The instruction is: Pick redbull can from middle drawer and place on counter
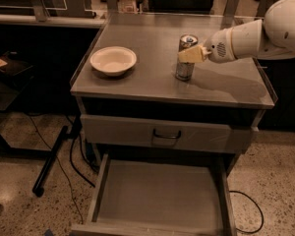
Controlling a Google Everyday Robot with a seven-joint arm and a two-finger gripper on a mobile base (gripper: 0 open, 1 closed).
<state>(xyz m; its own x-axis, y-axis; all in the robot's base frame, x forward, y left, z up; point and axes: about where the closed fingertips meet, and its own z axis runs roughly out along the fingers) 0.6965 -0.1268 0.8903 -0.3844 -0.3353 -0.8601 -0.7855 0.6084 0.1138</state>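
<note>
The redbull can (184, 71) stands upright on the counter (152, 80), right of centre. My gripper (188, 54) reaches in from the right on a white arm and is opening on the redbull can around its upper half, with one cream finger (191, 56) across its front. The can's base looks to be at or just above the counter surface. The middle drawer (157, 193) is pulled open below, and its bare floor holds nothing.
A cream bowl (113, 59) sits on the left part of the counter. A closed drawer front with a black handle (166, 134) is above the open drawer. Cables and a black stand leg (51, 161) lie on the floor to the left.
</note>
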